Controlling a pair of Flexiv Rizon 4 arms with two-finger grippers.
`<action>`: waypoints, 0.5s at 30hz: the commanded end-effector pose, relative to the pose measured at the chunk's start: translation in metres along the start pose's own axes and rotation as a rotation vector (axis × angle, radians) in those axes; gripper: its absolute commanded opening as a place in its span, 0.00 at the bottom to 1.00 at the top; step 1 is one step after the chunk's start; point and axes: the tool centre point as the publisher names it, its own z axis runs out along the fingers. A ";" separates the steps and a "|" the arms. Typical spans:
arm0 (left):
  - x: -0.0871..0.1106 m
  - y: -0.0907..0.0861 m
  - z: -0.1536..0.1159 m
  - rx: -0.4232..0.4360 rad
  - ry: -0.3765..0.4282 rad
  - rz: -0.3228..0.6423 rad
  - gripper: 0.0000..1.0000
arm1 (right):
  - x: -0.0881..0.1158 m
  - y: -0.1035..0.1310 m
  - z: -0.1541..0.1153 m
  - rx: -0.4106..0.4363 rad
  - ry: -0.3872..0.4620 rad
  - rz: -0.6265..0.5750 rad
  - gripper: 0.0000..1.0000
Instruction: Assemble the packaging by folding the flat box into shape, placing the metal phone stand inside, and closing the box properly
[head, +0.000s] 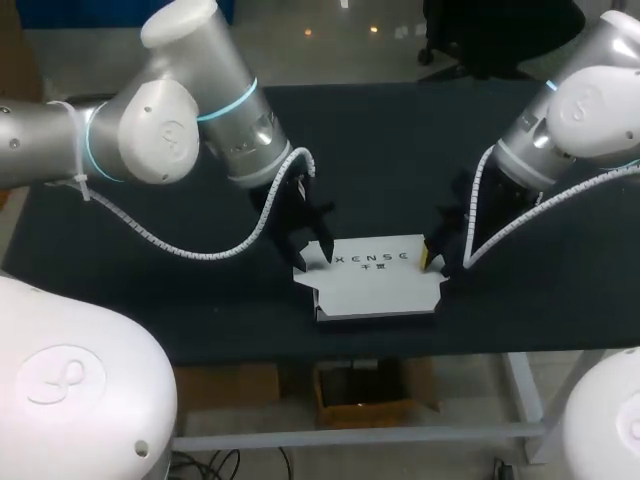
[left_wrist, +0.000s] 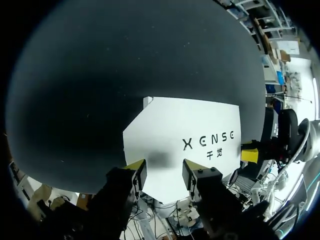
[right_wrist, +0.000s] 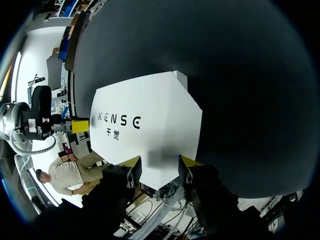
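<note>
The white box (head: 375, 285) lies on the black table (head: 150, 290), near its front edge. The left gripper (left_wrist: 163, 175) stands at one end, fingers spread, the cardboard's edge between them. The right gripper (right_wrist: 160, 167) is at the other end, also spread.

The flat box (head: 375, 278) lies near the front edge of the table (head: 400, 150). The left gripper (head: 312, 258) stands at one end and the right gripper (head: 437, 262) at the other, barring both sides. Above the box and over the dark tabletop behind it, the way is open.
</note>
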 end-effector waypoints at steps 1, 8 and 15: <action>0.001 0.002 0.004 0.004 -0.007 -0.011 0.48 | -0.002 -0.003 0.001 -0.008 0.006 0.002 0.45; 0.001 0.003 0.008 0.002 -0.012 -0.032 0.47 | -0.002 -0.003 0.001 -0.022 0.008 0.019 0.45; 0.003 0.006 0.009 0.007 -0.018 -0.031 0.47 | -0.003 -0.003 0.003 -0.037 0.003 0.031 0.45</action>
